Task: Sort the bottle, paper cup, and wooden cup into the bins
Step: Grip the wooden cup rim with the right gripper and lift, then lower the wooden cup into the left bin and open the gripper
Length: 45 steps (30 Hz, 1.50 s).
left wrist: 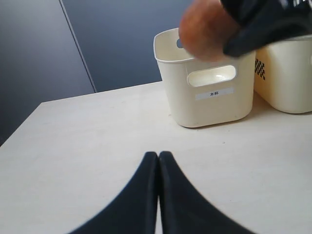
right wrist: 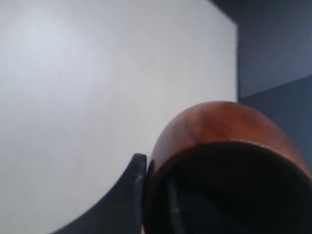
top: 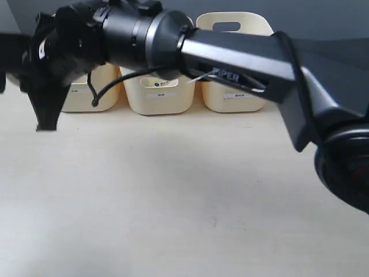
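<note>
The left gripper (left wrist: 158, 195) hangs over the cream table (left wrist: 87, 146) on the near side of the bins, its two black fingers pressed flat together with nothing between them. At the far left of the scene is the right gripper (top: 49, 107), carried there by the right arm (top: 242, 55), which stretches from the right across the whole row of bins. This gripper pinches the wooden cup (right wrist: 219, 131) by its wall. One finger (right wrist: 132, 183) lies against the outside of the brown barrel, and the other cannot be made out in the cup's dark mouth. In the left wrist view the cup is a brown blur held in the air just above the open top of the left bin (left wrist: 214, 109), clear of the table. To the right the middle bin (top: 155, 101) and the right bin (top: 230, 104) stand close beside each other along the far side of the table, each upright with a small white label on its front. The arm hides their upper parts, so what lies inside them cannot be told.
</note>
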Tool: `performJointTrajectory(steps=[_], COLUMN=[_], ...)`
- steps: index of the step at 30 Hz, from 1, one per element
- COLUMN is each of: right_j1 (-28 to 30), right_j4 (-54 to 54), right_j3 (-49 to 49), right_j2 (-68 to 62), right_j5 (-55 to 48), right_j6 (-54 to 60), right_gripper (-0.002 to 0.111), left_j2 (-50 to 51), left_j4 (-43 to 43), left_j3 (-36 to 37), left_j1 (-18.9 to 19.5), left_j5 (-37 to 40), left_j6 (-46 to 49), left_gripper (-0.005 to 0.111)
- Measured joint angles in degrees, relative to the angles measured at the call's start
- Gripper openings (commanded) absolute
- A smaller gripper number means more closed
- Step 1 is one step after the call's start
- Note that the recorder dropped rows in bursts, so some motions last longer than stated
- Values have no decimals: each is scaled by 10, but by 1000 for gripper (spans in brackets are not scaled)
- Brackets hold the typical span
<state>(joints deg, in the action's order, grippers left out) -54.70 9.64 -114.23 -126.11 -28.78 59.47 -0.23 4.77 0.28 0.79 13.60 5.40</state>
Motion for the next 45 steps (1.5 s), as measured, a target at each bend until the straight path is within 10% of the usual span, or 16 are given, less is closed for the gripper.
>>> performJointTrajectory(steps=[10, 27, 45], right_j1=[95, 113, 137], right_j4=[0, 21, 25], right_j3=[-106, -376, -389], right_j2=[-4, -205, -290], right_j5=[41, -41, -31], right_j6=[-207, -233, -233], right_gripper=[-1, -1, -1], left_j2=[0, 0, 0], left_j4=[0, 0, 0], left_j3=[0, 0, 0], left_j1=[0, 0, 0], left_j5=[0, 0, 0], left_j6=[0, 0, 0], left_gripper=[0, 0, 0])
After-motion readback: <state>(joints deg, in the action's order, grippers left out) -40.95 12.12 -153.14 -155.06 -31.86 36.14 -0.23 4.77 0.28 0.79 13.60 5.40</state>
